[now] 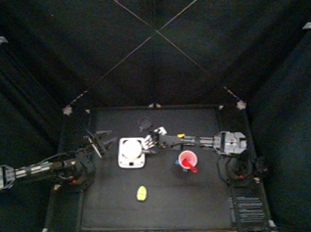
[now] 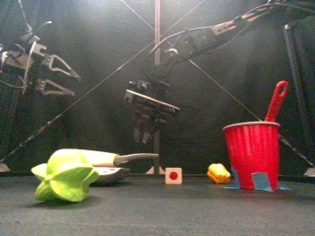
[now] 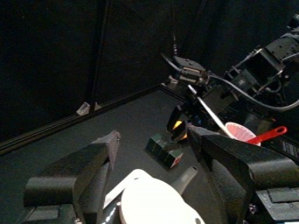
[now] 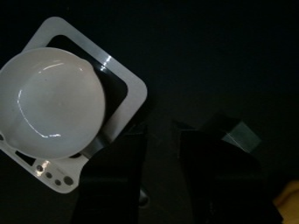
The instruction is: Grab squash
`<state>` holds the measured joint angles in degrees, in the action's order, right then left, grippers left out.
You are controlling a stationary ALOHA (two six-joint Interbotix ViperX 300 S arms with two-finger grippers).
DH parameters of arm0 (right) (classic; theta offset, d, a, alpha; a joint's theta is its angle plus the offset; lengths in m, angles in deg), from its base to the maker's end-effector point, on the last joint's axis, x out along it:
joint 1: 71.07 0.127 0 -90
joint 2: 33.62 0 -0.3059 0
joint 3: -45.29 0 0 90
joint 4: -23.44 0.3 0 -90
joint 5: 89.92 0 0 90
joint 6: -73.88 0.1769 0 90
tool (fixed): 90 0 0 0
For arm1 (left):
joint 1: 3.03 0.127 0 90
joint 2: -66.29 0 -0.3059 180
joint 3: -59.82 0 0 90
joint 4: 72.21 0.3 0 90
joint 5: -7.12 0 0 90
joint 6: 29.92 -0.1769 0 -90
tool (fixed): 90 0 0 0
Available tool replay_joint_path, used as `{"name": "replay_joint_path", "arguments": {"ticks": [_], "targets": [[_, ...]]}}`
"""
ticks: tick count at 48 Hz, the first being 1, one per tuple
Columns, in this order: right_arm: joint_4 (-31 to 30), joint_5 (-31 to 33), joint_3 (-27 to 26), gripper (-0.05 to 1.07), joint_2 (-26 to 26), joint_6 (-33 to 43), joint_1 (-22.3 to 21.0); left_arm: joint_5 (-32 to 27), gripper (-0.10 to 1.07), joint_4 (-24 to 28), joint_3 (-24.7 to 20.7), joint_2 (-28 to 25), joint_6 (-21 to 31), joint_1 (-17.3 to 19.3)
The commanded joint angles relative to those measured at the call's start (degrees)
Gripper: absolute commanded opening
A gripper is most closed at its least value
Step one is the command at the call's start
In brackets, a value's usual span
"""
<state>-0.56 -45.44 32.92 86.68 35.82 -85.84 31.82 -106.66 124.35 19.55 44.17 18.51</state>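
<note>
On the desk (image 1: pixel 110 204), the squash (image 1: pixel 143 193) lies at six o'clock, the cup (image 1: pixel 188 162) at three, the white dish (image 1: pixel 131 152) at nine.

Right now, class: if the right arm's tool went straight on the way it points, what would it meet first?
The right tool would likely meet the bare black tabletop beside the white round dish; depth is unclear.

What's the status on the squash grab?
Right gripper open, high over the table. Left gripper raised, open, empty. Squash untouched near the front edge. Nothing blocking.
</note>
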Motion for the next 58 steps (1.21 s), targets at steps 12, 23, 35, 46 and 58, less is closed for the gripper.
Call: {"name": "replay_joint_path", "arguments": {"ticks": [12,23,35,46,58], "targets": [[2.02,-0.26,10.02,0.70,-9.93,0.79,-3.16,0.18,0.96,0.26,-0.70,-0.18,-0.18,0.26],[2.81,-0.35,16.00,0.71,-13.54,0.88,-6.15,0.18,0.96,0.26,-0.70,-0.18,-0.18,0.26],[4.92,-0.97,22.50,0.78,-16.26,0.88,-9.05,0.18,0.96,0.18,-0.62,-0.18,-0.18,0.26],[7.03,-1.58,26.19,1.00,-18.19,0.79,-10.37,0.18,0.96,0.26,-0.62,-0.18,-0.18,0.26],[7.12,-1.67,29.18,1.04,-18.54,0.79,-12.48,0.18,0.96,0.26,-0.62,-0.18,-0.18,0.35]]}}
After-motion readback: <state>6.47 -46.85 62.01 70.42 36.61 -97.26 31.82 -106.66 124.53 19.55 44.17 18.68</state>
